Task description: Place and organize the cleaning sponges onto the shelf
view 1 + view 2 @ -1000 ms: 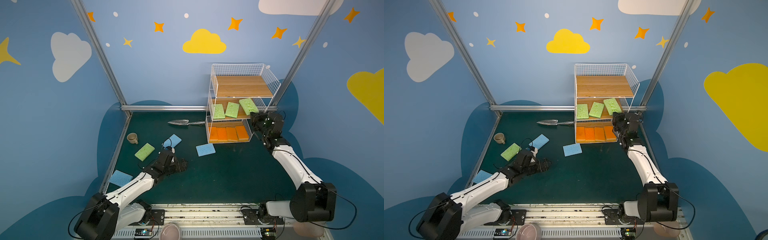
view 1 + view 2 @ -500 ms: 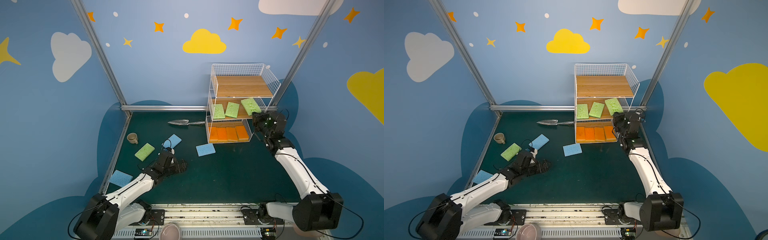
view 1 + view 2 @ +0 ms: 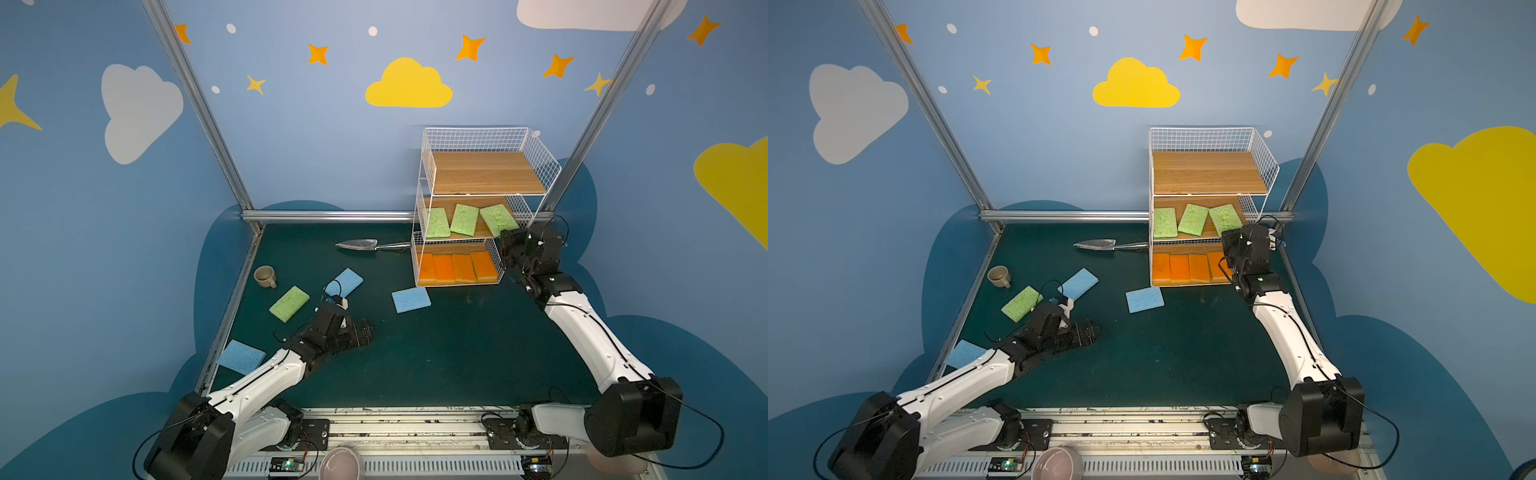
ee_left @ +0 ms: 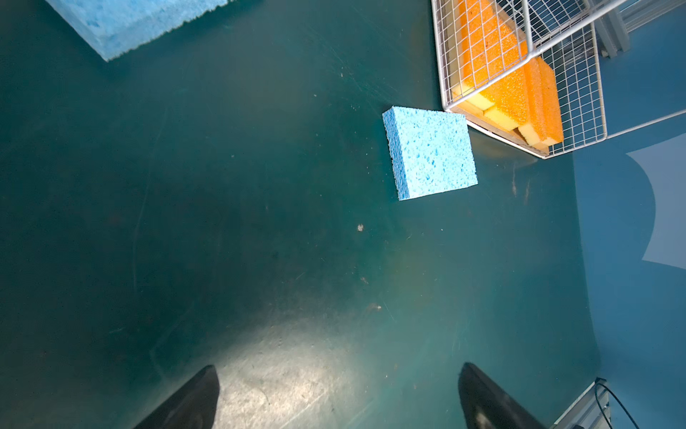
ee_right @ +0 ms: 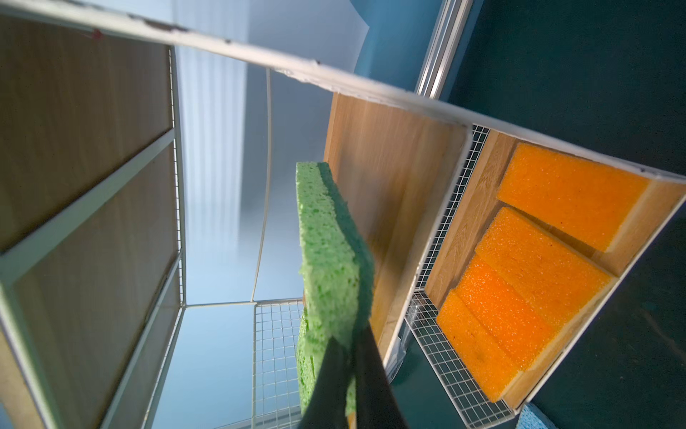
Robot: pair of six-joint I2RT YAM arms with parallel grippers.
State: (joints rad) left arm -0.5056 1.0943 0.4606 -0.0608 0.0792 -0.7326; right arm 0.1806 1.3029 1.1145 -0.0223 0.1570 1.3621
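Right arm (image 3: 582, 328) has sagged lower — right gripper (image 5: 350, 356) pinching green sponge (image 5: 330, 260).

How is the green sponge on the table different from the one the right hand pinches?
The table sponge lies loose on the table; the pinched sponge is at the shelf's middle tier. Nothing touches the table sponge; the right gripper is shut on the pinched sponge. Both are light green rectangles.

Four orange rectangular sponges (image 3: 443, 268), four light green sponges (image 3: 464, 219), three light blue sponges (image 3: 411, 299); one white wire shelf (image 3: 486, 174), beige cup (image 3: 264, 276), metal trowel (image 3: 357, 244).
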